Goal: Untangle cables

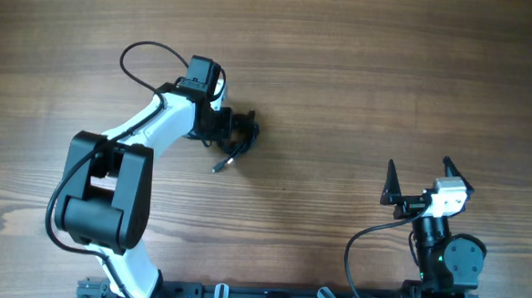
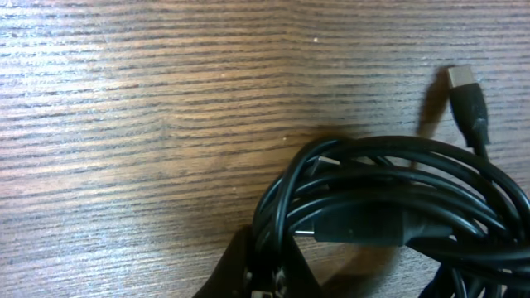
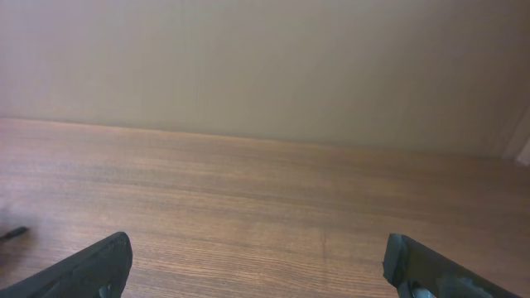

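Note:
A tangled bundle of black cable [image 1: 242,135] lies on the wooden table, with a plug end [image 1: 219,168] trailing toward the front. In the left wrist view the bundle [image 2: 397,207] fills the lower right, and a plug [image 2: 466,89] lies apart at the upper right. My left gripper [image 1: 223,127] sits at the bundle's left edge; its fingers [image 2: 269,277] are closed around a few cable strands. My right gripper [image 1: 419,179] is open and empty at the front right, far from the bundle, and its spread fingers [image 3: 265,273] show only bare wood between them.
The wooden table [image 1: 388,73] stretches in all directions around the bundle. The left arm's own black cable [image 1: 139,56] loops behind it. A small dark tip [image 3: 12,233] shows at the left edge of the right wrist view. A wall rises beyond the table's far edge.

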Robot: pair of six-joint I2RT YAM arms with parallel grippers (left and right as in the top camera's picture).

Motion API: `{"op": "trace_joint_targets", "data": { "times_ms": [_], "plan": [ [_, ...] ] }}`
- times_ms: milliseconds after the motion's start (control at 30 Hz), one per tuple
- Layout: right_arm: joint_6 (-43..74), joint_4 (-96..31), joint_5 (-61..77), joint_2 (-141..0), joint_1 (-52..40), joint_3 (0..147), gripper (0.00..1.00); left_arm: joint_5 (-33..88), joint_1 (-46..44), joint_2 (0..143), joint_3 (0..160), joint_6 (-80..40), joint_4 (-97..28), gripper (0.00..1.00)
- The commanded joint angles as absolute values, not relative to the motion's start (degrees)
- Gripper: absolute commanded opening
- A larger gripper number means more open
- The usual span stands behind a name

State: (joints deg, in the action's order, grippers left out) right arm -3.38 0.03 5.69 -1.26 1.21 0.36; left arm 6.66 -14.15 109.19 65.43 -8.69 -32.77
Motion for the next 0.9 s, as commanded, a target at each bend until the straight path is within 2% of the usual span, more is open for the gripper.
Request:
{"op": "trace_joint_targets", "data": {
  "times_ms": [0,200,300,600,800,867],
  "plan": [
    [-4.4,0.3,5.1,-0.8,0.9,0.3,1.00,6.5,-14.2,110.2,66.2,-14.3,-34.8,0.04],
    [-4.4,0.3,5.1,-0.8,0.9,0.3,1.00,6.6,-14.1,100.3,67.8,-22.0,-42.8,0.04],
    [-4.4,0.3,5.1,-0.8,0.9,0.3,1.00,9.2,-14.1,96.2,67.8,-22.0,-43.9,0.04],
    [-4.4,0.3,5.1,-0.8,0.9,0.3,1.00,15.3,-13.9,94.1,67.8,-23.7,-47.3,0.04],
    [-4.0,0.3,5.4,-0.8,0.9,0.3,1.00,15.9,-13.6,92.1,67.8,-41.6,-43.7,0.04],
    [3.9,0.4,6.6,-0.8,0.9,0.3,1.00,15.9,-13.6,92.1,67.8,-49.6,-42.5,0.04]
  ]
}}
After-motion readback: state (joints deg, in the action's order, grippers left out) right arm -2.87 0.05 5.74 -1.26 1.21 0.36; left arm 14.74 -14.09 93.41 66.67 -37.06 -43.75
